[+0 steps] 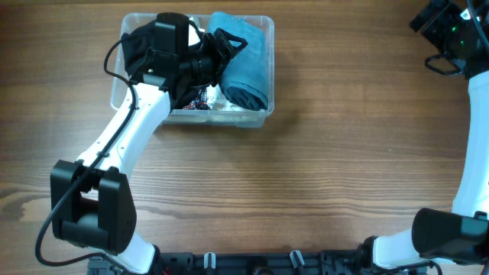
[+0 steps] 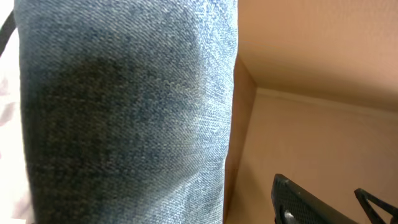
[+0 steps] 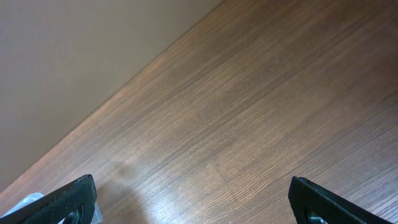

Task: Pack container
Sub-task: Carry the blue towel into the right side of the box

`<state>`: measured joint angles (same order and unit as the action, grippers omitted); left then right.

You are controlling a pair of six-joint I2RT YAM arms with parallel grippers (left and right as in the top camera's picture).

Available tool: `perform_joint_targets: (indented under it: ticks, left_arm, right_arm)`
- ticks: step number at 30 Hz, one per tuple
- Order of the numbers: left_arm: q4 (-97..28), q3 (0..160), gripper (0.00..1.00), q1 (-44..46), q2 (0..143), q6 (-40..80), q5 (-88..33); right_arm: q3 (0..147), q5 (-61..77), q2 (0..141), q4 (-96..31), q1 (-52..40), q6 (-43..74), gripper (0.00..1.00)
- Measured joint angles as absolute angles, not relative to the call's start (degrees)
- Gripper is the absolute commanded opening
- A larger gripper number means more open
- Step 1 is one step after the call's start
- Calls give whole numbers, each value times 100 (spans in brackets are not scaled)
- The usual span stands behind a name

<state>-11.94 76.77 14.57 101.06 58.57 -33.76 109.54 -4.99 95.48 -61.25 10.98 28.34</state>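
Observation:
The container point(image 1: 267, 70), a clear plastic bin, stands at the back left of the table. A folded blue garment point(image 1: 246, 65) lies in its right half. A dark garment point(image 1: 137, 47) lies in its left half, mostly hidden by my arm. My left gripper point(image 1: 224, 47) is over the bin's middle, open, its fingers by the blue garment's left edge. In the left wrist view blue denim point(image 2: 124, 112) fills the left side and only one finger point(image 2: 305, 202) shows, apart from the cloth. My right gripper point(image 1: 442, 21) is open and empty at the far right, also in its wrist view point(image 3: 193, 199).
A small multicoloured item point(image 1: 200, 98) lies by the bin's front wall. The wooden table point(image 1: 321, 176) stretches in front and to the right. A beige wall point(image 3: 74, 62) borders the table behind the right gripper. Arm bases sit along the front edge.

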Motion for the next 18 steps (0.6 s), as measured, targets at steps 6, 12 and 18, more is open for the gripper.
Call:
perform_joint_targets:
  ticks: [6,12,18]
  left_arm:
    - [-1258,7677,80,1372,10082,5575,-3439]
    - [-1992,7675,83,819,9887,5022,-3500]
    - [-2171,7675,84,690,9874,4353,-3463]
  right_arm:
    - [10954,-499,9548,-6125,1098,2834,100]
    - [10954,-499,9548,-6128,1098,2834,100]
    - [10954,-499,9548,-6125,1098,2834,100]
